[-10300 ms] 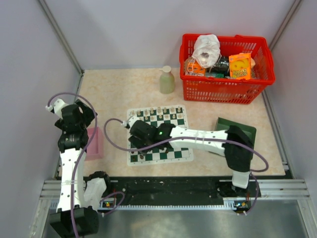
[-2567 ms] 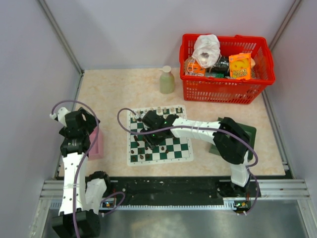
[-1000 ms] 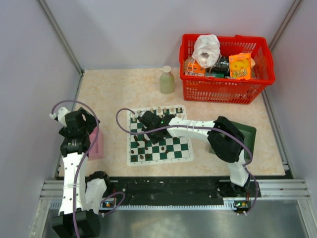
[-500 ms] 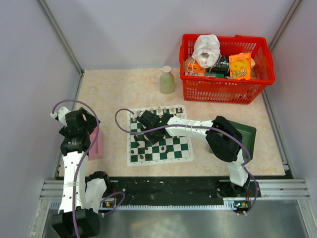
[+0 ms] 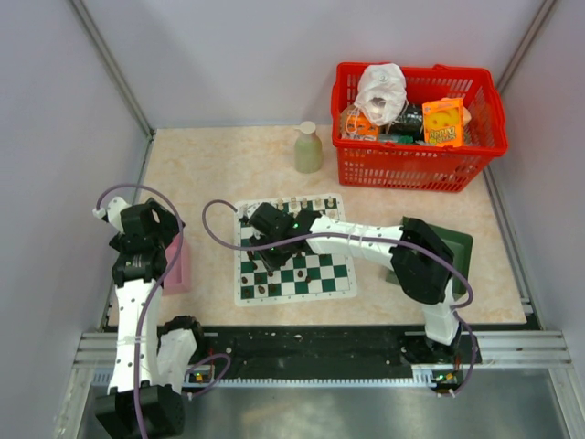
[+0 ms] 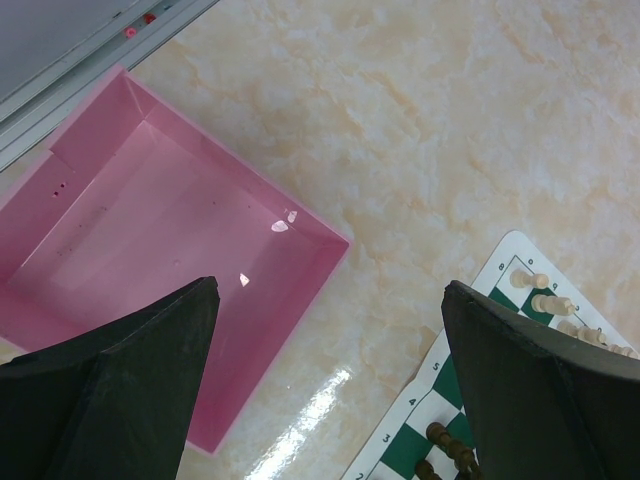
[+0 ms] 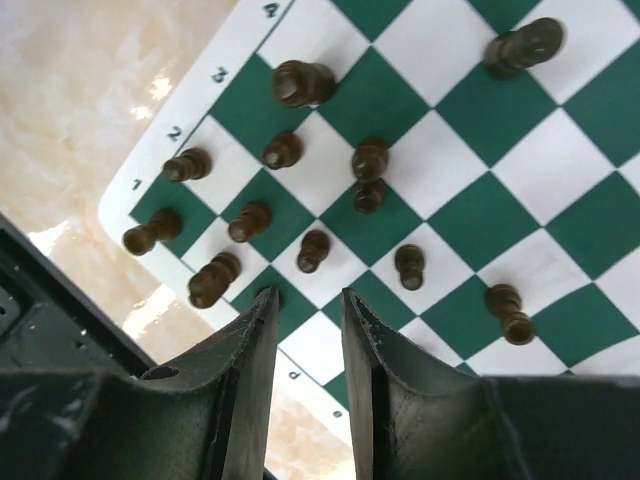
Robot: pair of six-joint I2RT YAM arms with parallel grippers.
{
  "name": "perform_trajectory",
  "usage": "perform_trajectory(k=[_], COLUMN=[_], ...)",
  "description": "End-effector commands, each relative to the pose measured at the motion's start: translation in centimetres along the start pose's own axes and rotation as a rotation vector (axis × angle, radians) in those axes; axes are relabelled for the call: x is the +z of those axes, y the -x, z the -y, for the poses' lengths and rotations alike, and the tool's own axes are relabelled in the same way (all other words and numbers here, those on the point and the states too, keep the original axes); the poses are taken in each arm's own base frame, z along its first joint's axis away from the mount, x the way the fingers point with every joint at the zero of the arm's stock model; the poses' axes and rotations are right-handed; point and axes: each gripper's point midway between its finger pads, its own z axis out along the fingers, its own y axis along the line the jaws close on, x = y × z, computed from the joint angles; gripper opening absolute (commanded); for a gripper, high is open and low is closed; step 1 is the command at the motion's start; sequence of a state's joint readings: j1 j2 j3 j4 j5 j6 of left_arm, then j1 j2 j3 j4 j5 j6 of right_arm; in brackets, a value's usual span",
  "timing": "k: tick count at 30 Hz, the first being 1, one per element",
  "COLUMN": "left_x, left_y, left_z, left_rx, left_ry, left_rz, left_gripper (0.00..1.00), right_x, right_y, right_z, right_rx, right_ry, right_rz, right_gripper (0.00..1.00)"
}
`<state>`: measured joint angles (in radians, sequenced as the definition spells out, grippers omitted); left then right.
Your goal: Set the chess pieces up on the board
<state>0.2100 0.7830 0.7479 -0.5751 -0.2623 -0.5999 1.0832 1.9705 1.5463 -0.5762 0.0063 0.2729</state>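
The board (image 5: 315, 274) lies mid-bench, with its white border clear of the pink tray (image 6: 180, 230) on its left and of the dark green tray (image 5: 460, 240) on its right. The right claw (image 7: 305, 300) hangs over one corner of the board, its jaws parted by a narrow gap with nothing between them. Dark pieces (image 7: 300, 82) are scattered over the squares near that corner, and bare checks show toward the middle. Cream pieces (image 5: 302, 203) line the far edge. The left claw (image 6: 330, 288) is spread wide and holds nothing, above the pink tray's rim and the marble bench (image 5: 228, 165). A red basket (image 5: 416, 169) and a bottle (image 5: 308, 148) stand at the far side, just beyond the board.
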Motion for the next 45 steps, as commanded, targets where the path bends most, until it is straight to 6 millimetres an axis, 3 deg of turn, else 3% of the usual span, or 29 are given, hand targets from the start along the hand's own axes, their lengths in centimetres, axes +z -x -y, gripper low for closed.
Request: perform_trajectory(k=[1,22,32,45], left_x=[-0.1,-0.1,0.1,0.2], left_y=[1.4,1.2,1.1,1.0], left_z=[0.4,-0.1,-0.2,-0.2], left_rx=[-0.006,0.005,0.013,0.019], left_ry=[-0.019,0.001,0.009,0.009], left_rz=[0.054,0.056,0.054,0.045], left_gripper=[0.99,0.99,0.99,0.99], right_x=[-0.4,2.8,2.9,2.7], right_y=[1.3,0.5,1.1,0.7], right_z=[-2.3,-0.9,-1.3,-1.3], right_rx=[0.001,0.011,0.011,0.006], right_ry=[0.076,-0.002,0.014,0.018], right_rz=[0.034,0.011,0.032,0.019], right_gripper=[0.32,0.33,0.32,0.14])
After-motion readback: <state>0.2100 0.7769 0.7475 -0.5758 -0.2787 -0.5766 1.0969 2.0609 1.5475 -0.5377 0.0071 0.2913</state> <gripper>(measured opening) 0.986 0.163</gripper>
